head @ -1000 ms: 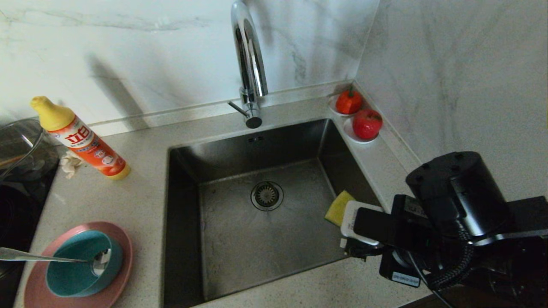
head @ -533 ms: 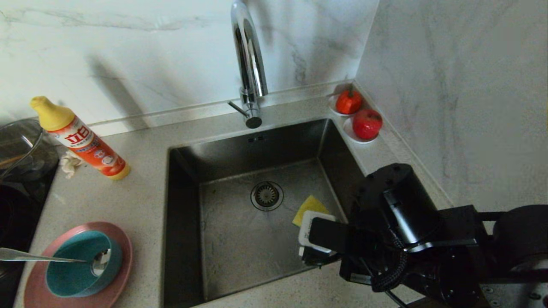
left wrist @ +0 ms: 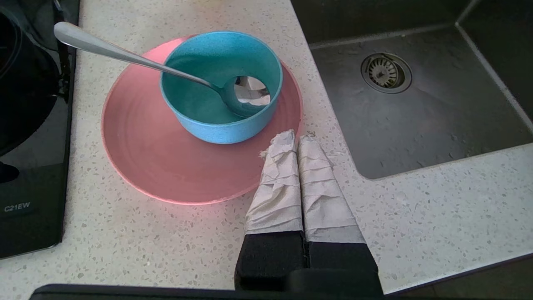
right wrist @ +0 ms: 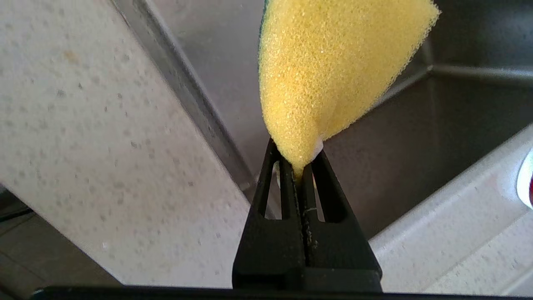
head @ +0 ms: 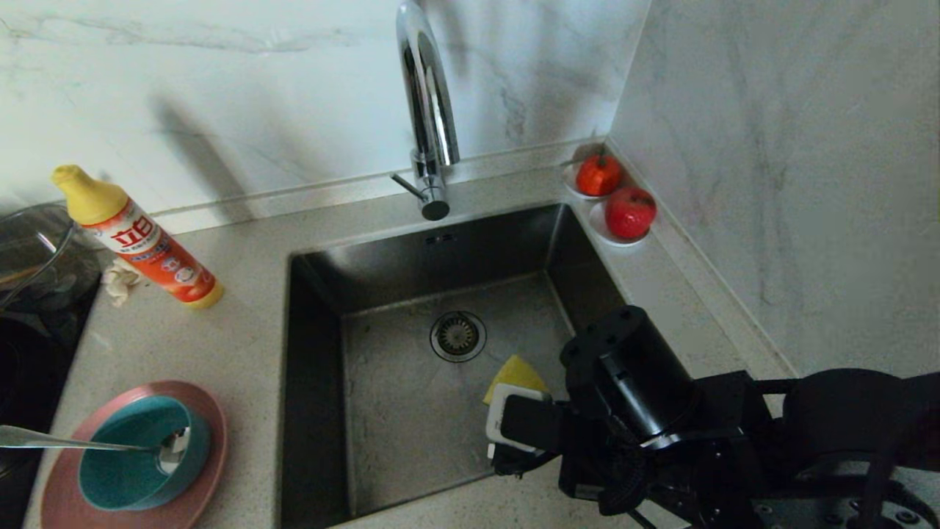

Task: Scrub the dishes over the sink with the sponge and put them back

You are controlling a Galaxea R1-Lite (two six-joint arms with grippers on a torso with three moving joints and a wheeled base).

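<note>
- Kitchen counter of pale speckled stone, seen from above, with a square steel sink point(head: 316, 330) set into it and a tall chrome tap point(head: 426, 110) arching over the back edge.
- Right gripper point(right wrist: 303, 168) reaching in over the sink's near right corner, pinched tight on one end of the yellow sponge point(right wrist: 333, 71); foam squeezed to a thin wedge between the black fingers, a sliver of dark green backing showing along one edge.
- In the head view, sponge point(head: 515, 375) hanging over the basin floor, near the round drain strainer point(head: 457, 336) and not touching it.
- Left gripper point(left wrist: 293, 141) parked above the counter beside the dishes, its cloth-wrapped fingers pressed together, holding nothing.
- Pink plate point(head: 202, 470) resting on the counter left of the sink, teal bowl point(head: 125, 470) sitting on it, silver spoon point(head: 59, 441) lying in the bowl with its handle pointing away over the rim.
- Orange detergent bottle point(head: 147, 246) with yellow cap standing upright on the counter behind the dishes; two small saucers with red fruit point(head: 628, 213) in the far right corner.
- Progress, as a judgement: early. Sponge picked up and brought over the sink; none of the three dishes lifted, scrubbed or returned yet. Left to do: fetching each dish, scrubbing it over the basin, setting it back.
</note>
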